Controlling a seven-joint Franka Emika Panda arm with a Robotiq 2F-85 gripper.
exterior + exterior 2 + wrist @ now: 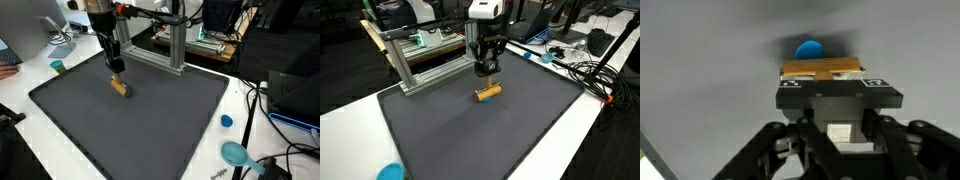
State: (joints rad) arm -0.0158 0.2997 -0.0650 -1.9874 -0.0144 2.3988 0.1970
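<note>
- Gripper pinched on the top of a small wooden roller, straight above it.
- Roller held at the blue dough, toward the far middle, near the metal frame.
- Long axis level, running left-right and slightly slanted in both exterior views; crosswise between the fingertips in the wrist view.
- Blue dough visible beyond the roller in the wrist view.

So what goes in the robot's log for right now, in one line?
pincer: shut on wooden roller | wooden roller: at blue dough, held | blue dough: beyond roller, wrist view
</note>
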